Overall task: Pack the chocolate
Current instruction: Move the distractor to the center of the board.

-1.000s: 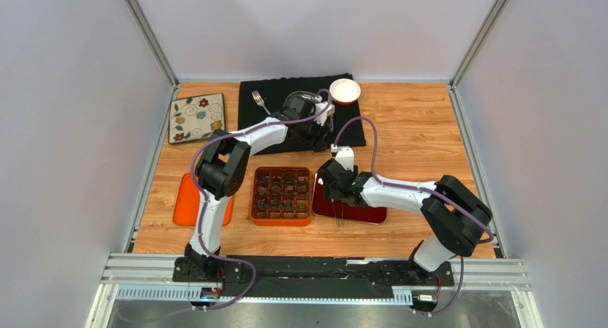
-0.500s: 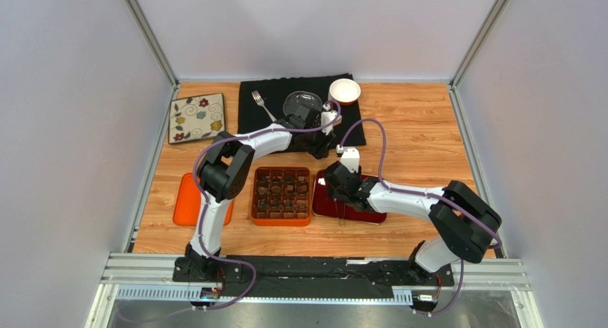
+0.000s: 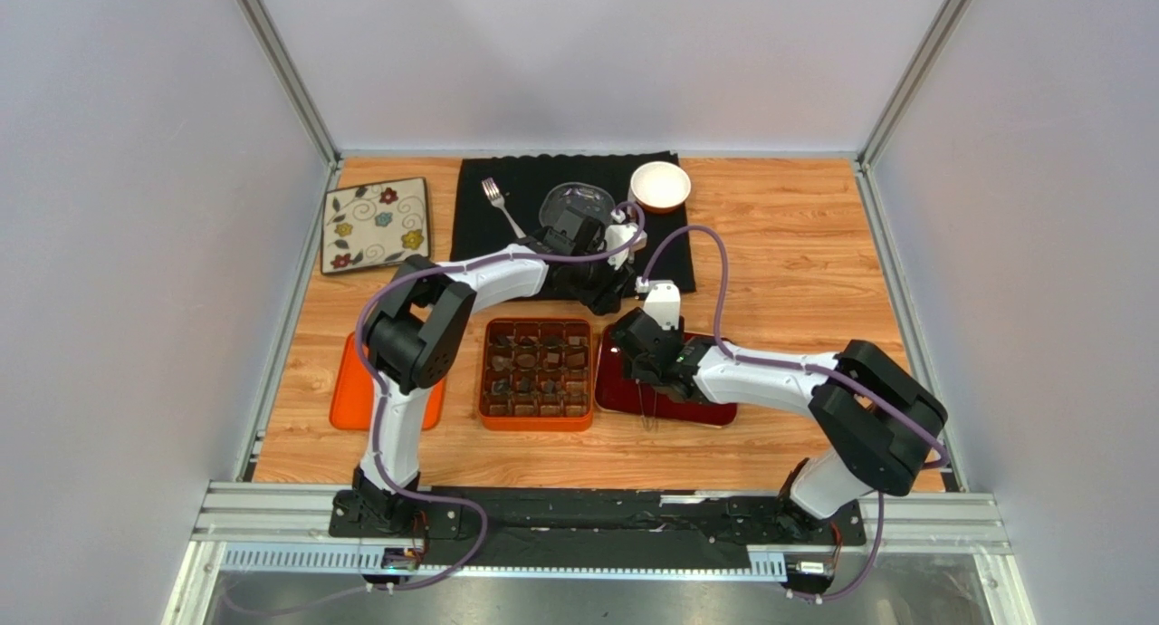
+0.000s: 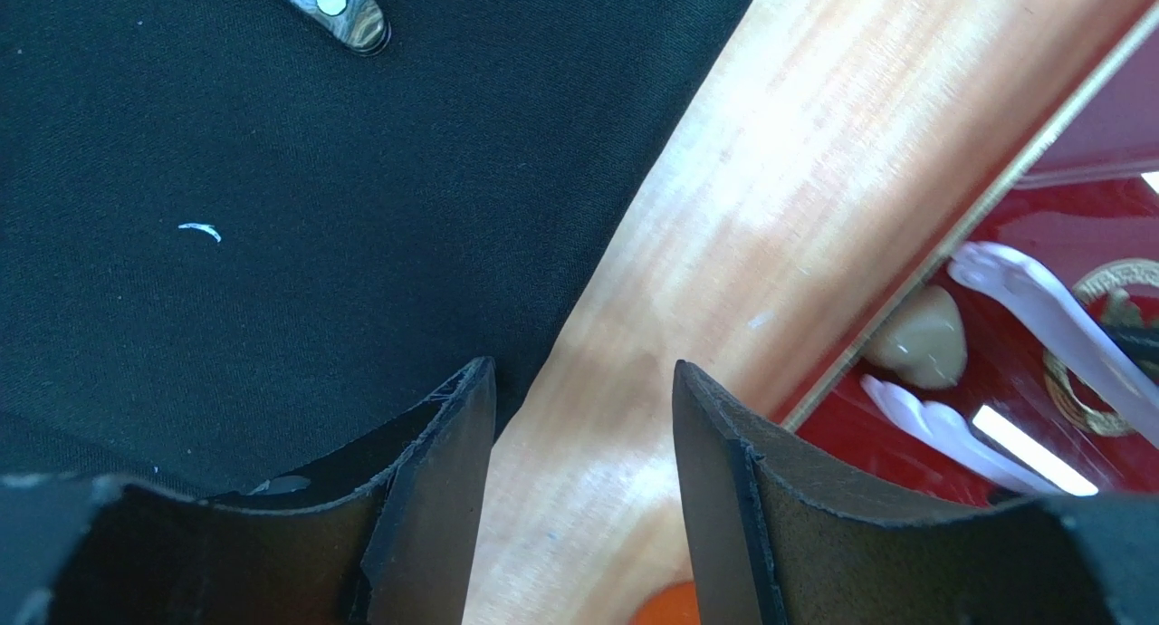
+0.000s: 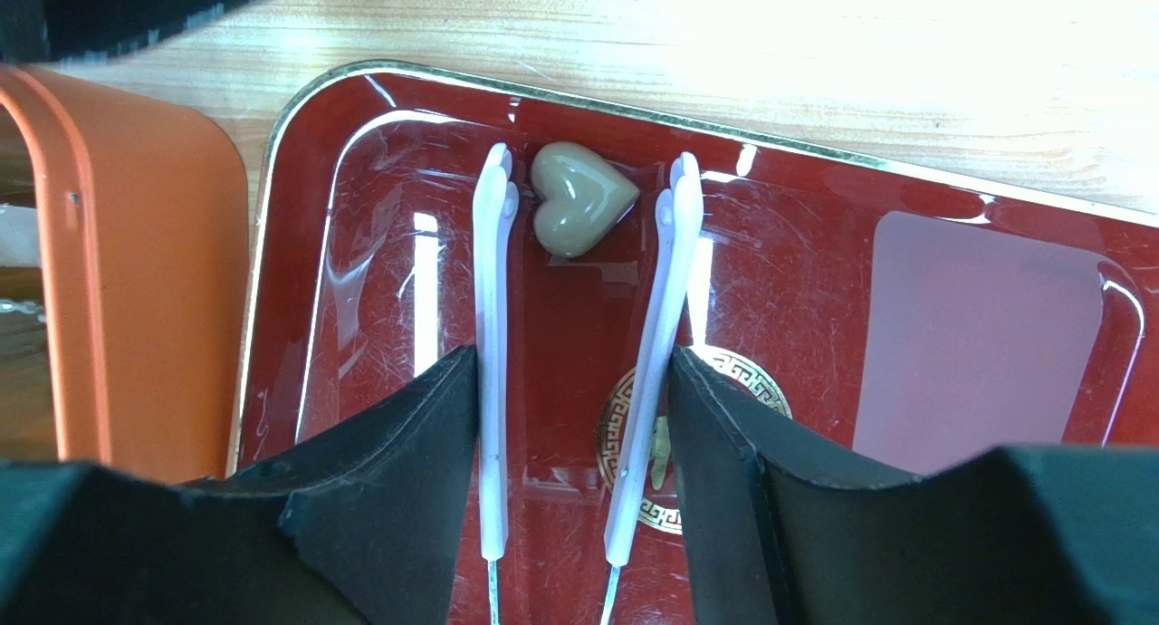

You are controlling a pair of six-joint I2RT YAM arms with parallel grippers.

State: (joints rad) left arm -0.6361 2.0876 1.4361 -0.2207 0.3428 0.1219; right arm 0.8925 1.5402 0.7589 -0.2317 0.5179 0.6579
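Several dark chocolate pieces fill the grid of the orange box (image 3: pixel 536 371). One pale heart-shaped chocolate (image 5: pixel 582 199) lies on the red tray (image 5: pixel 980 326), also seen as a pale lump (image 4: pixel 922 340) in the left wrist view. My right gripper (image 5: pixel 572 367) holds white tongs (image 5: pixel 493 286), whose two tips straddle the heart without pinching it. My left gripper (image 4: pixel 582 374) is open and holds nothing, hovering over bare wood between the black cloth (image 4: pixel 272 245) and the tray. From above, the left gripper (image 3: pixel 615 288) sits just behind the right gripper (image 3: pixel 640 360).
An orange lid (image 3: pixel 347 381) lies left of the box. A floral plate (image 3: pixel 376 223) sits at the back left. On the black cloth (image 3: pixel 490 238) are a fork (image 3: pixel 501 201), a dark glass bowl (image 3: pixel 572 197) and a white bowl (image 3: pixel 659 181).
My left arm has moved slightly nearer, by the front edge of the cloth. The right gripper has narrowed slightly on the tongs.
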